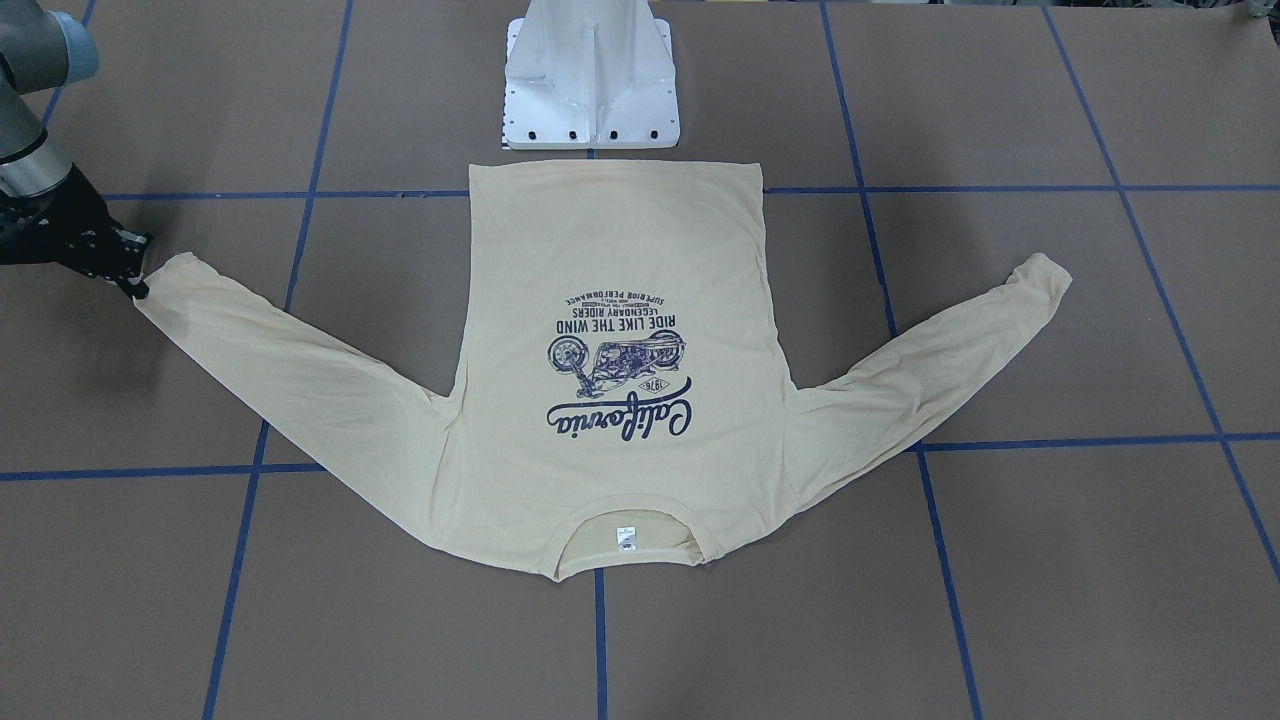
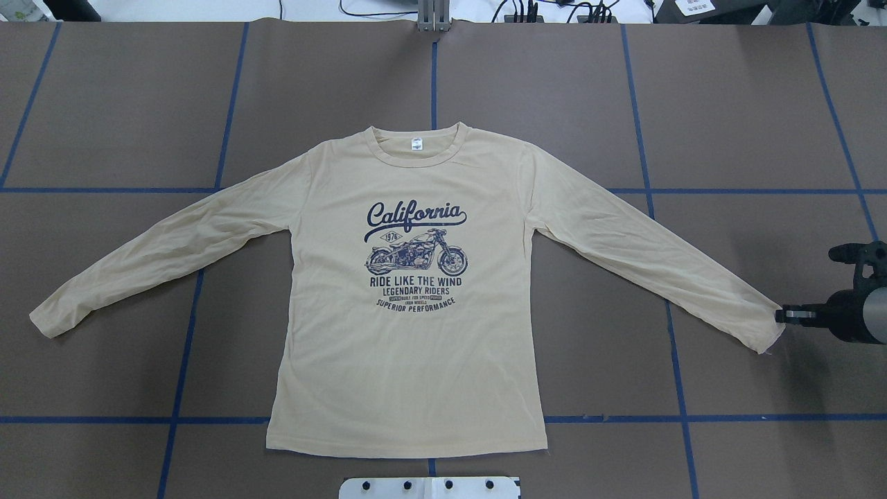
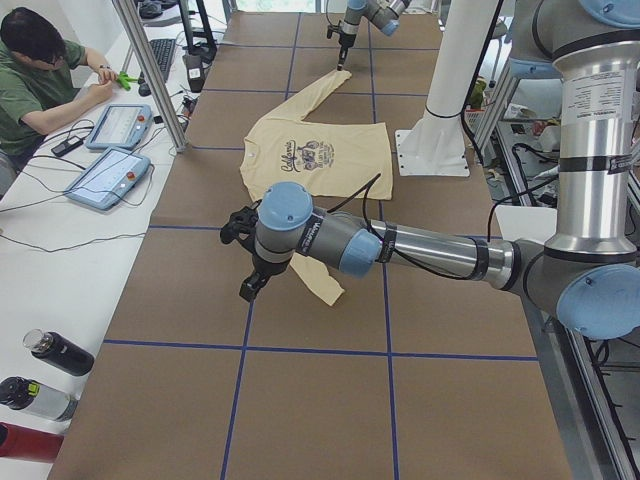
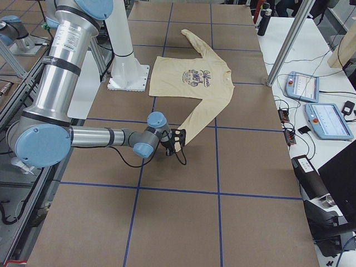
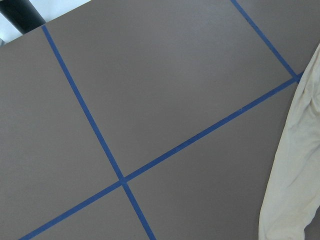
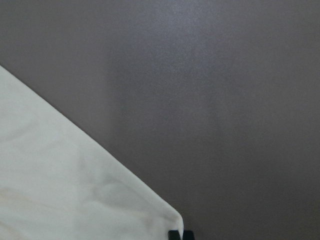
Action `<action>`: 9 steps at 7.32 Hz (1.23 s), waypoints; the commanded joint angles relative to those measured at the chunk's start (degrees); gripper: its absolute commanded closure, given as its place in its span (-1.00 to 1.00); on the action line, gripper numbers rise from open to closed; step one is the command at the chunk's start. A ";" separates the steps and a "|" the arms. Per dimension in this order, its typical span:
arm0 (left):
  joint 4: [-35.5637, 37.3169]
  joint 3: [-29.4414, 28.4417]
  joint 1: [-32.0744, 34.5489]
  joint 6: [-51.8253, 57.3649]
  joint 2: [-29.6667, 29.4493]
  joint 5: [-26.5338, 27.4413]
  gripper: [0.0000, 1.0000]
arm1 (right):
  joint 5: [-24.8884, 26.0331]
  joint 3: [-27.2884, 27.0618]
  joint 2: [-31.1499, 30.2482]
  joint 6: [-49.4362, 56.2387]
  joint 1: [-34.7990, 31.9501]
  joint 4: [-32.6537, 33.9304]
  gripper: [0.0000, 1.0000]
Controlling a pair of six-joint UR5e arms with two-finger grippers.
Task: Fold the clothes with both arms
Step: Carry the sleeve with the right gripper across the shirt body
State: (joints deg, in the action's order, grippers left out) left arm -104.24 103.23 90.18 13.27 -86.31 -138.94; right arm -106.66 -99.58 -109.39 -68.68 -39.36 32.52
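The clothes are one cream long-sleeved shirt (image 2: 409, 346), spread flat with its navy print facing up (image 1: 620, 230), both sleeves stretched outward. My right gripper (image 2: 782, 315) is low at the tip of the sleeve on my right (image 1: 138, 288), its jaws shut on the cuff's edge; in the right wrist view the cloth (image 6: 60, 175) runs down to the fingertips (image 6: 173, 234). My left gripper (image 3: 248, 290) hangs above the table just beyond the other cuff (image 3: 330, 290) and appears only in the exterior left view, so I cannot tell its state. The left wrist view catches that sleeve (image 5: 295, 175).
The white base pedestal (image 1: 590, 80) stands behind the shirt's hem. Blue tape lines (image 2: 436, 419) grid the brown table. A seated person (image 3: 40, 80), two tablets (image 3: 105, 175) and bottles (image 3: 60, 352) line the side bench.
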 commanded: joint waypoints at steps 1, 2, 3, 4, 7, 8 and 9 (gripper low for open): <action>0.00 -0.05 0.00 0.00 0.01 -0.02 -1.00 | -1.87 -1.74 1.63 -4.51 -0.02 0.09 1.00; 0.00 -0.14 0.00 0.00 0.01 -0.02 -1.00 | -2.84 -3.58 3.47 -8.89 -2.11 0.18 1.00; -0.09 -0.40 0.00 0.09 0.01 -0.02 -1.00 | -2.85 -4.82 6.27 -10.58 -4.56 0.70 1.00; 0.00 -0.49 0.00 0.09 0.01 -0.37 -1.00 | -2.51 -7.35 9.26 -10.60 -5.98 5.58 1.00; -0.09 -1.02 -0.09 0.00 0.01 -1.25 -1.00 | 1.16 -9.32 29.59 -13.48 -6.79 30.84 1.00; -0.09 -1.02 -0.09 0.00 -0.08 -1.25 -1.00 | 3.19 -7.05 40.47 -15.15 -5.65 42.42 1.00; -0.09 -1.02 -0.09 0.00 -0.08 -1.34 -1.00 | 4.86 -3.64 49.80 -17.43 -5.03 49.93 1.00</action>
State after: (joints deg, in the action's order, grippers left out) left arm -104.33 102.25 90.10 13.28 -86.36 -140.19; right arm -104.13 -106.59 -71.90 -83.46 -45.26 70.97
